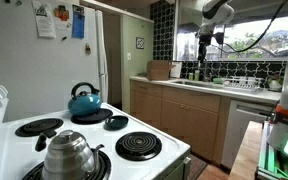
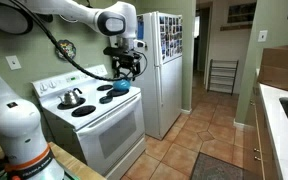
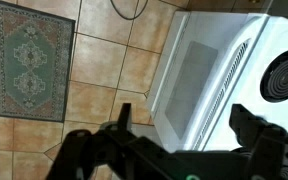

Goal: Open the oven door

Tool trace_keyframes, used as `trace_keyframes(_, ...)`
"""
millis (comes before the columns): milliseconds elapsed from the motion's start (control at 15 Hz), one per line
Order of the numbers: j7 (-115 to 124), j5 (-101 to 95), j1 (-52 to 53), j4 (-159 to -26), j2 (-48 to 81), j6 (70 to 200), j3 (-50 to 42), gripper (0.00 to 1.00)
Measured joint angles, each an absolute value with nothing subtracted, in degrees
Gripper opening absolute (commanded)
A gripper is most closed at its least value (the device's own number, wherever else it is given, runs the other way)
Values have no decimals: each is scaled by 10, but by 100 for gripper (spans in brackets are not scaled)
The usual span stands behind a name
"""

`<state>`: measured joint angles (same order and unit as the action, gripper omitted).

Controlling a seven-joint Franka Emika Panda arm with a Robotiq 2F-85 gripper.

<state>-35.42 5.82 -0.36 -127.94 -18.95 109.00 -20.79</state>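
Note:
The oven door (image 2: 116,135) is the white, grey-windowed front panel of the white range and it is shut. In the wrist view it shows from above (image 3: 189,75) beside the tiled floor. My gripper (image 2: 124,64) hangs in the air above the range's front edge near the fridge end, well above the door. Its two dark fingers are spread apart with nothing between them in the wrist view (image 3: 184,125). It also shows in an exterior view (image 1: 211,42), high up in front of the window.
A blue kettle (image 2: 119,88) and a silver kettle (image 2: 72,97) stand on the coil burners. A white fridge (image 2: 162,70) stands right beside the range. A patterned rug (image 3: 32,60) lies on the tiles. Wooden cabinets (image 1: 179,115) and a sink counter line the opposite wall.

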Motion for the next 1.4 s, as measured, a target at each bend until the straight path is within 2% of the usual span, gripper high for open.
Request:
trace_keyframes(933, -354, 58, -7, -1279, -189, 1090, -205, 100)
trace_keyframes(1400, -262, 58, -3, -1308, -180, 1105, -92, 100)
